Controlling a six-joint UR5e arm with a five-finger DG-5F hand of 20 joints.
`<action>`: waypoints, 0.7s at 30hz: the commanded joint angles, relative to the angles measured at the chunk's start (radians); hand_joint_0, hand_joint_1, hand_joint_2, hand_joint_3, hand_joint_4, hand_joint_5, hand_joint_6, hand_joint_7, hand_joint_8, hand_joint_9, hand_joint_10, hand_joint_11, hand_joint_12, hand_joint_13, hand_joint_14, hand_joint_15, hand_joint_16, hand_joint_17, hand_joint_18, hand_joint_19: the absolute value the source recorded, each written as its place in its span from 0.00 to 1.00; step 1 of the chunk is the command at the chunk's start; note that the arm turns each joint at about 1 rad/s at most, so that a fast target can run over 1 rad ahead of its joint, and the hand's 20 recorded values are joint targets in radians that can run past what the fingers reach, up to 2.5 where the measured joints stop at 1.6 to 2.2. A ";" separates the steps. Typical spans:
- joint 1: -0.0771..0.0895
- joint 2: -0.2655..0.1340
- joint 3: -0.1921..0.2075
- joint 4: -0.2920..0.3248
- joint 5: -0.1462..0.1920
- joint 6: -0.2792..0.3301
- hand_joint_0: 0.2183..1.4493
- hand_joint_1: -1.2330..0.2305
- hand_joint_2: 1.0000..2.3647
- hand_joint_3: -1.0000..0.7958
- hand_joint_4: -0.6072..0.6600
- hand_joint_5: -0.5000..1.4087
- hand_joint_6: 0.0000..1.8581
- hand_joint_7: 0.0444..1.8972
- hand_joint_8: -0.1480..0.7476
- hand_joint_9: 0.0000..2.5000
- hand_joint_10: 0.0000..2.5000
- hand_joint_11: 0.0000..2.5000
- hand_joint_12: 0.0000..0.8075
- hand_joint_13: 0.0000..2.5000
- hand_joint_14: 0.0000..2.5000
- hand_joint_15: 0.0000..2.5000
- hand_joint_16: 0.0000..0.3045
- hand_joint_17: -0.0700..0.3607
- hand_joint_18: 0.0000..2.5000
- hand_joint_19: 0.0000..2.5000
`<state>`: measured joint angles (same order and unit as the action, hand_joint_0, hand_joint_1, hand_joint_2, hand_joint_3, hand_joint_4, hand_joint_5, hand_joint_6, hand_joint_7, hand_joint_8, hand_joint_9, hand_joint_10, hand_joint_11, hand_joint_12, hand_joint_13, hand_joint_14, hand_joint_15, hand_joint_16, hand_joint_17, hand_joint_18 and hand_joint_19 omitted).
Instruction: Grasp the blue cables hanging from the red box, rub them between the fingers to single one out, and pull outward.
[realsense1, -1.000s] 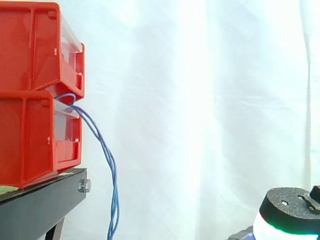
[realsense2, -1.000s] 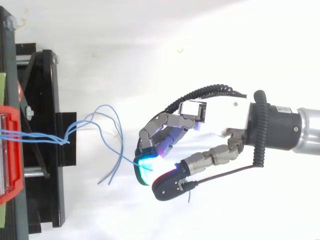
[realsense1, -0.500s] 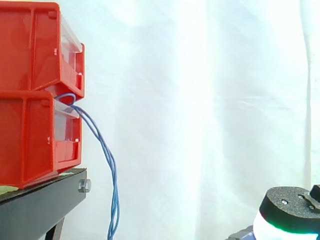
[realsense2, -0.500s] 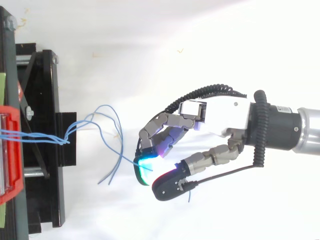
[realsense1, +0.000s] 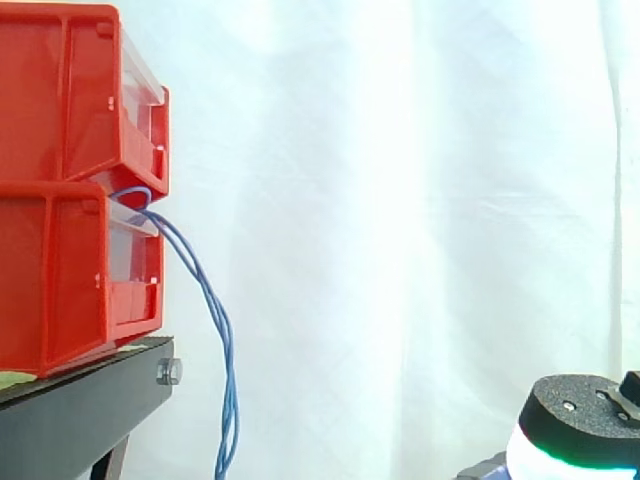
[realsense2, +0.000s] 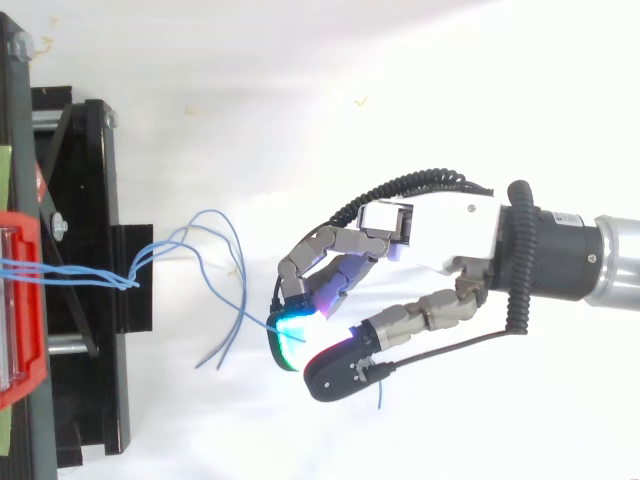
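Looking down, you had the robot hand (realsense2: 440, 235) with curled fingers (realsense2: 290, 338) and thumb pinched on one strand of the thin blue cables (realsense2: 128, 281). They hung from the red plastic box (realsense1: 60, 270). Best, I think, was to rub softly, then pull straight out slowly.

The robot hand (realsense2: 440, 232) has a white boxy palm shell and fingers (realsense2: 322, 248) built of grey metal links. Each finger ends in a thick, black-backed pad (realsense2: 291, 335) that glows cyan-green, violet or, along one edge, red. Behind the palm a round black wrist collar (realsense2: 548, 252) with a small pale label joins the silver arm tube (realsense2: 618, 262), and from the side one pad shows a rounded black cap with small silver screws above a white and green glow.
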<state>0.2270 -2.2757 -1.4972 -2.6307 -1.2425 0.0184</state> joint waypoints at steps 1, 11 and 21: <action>0.000 0.001 0.000 0.000 0.000 0.000 0.30 0.38 0.01 0.42 0.54 0.20 0.50 0.56 0.60 0.40 0.00 0.03 0.48 0.30 0.01 0.20 0.18 0.44 0.24 0.18; 0.000 -0.001 0.000 0.000 0.000 0.000 0.30 0.38 0.01 0.42 0.54 0.20 0.50 0.57 0.60 0.40 0.00 0.04 0.48 0.30 0.01 0.20 0.17 0.44 0.25 0.18; 0.000 0.001 0.000 0.000 0.000 0.000 0.30 0.38 0.01 0.42 0.54 0.20 0.50 0.57 0.58 0.41 0.00 0.06 0.48 0.30 0.01 0.21 0.17 0.43 0.25 0.19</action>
<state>0.2271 -2.2755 -1.4972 -2.6308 -1.2420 0.0184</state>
